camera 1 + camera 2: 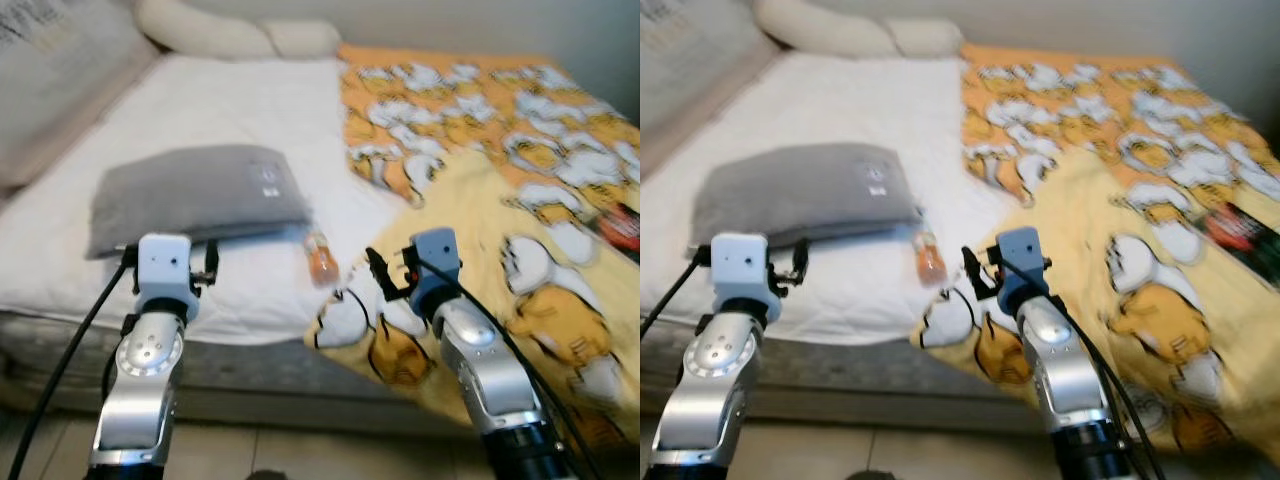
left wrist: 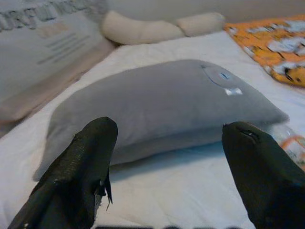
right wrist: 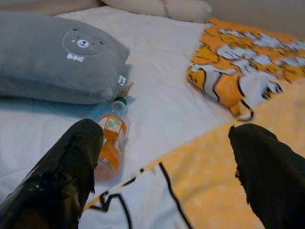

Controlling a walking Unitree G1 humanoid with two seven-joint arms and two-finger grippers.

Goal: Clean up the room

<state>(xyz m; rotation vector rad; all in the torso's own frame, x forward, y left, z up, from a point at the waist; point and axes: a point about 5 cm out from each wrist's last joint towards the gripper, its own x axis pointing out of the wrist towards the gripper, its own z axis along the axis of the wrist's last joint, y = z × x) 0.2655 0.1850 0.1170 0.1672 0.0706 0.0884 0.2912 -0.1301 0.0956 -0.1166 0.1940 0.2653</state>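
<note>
A grey pillow (image 1: 195, 195) with a small bear patch lies on the white sheet (image 1: 240, 110) of the bed. Beside the pillow's near right corner lies an orange drink bottle (image 1: 320, 260) with a green cap, on its side. My left gripper (image 2: 169, 129) is open, held up in front of the pillow at the bed's near edge. My right gripper (image 3: 167, 129) is open too, hovering over the edge of the orange and yellow cartoon blanket (image 1: 500, 200), with the bottle (image 3: 110, 143) just ahead near one finger. Neither gripper holds anything.
Cream pillows (image 1: 235, 35) lie at the head of the bed and a large printed cushion (image 1: 50, 80) leans along the left side. A dark red and black object (image 1: 622, 228) rests on the blanket at far right. The mattress edge (image 1: 240, 365) and tiled floor are below.
</note>
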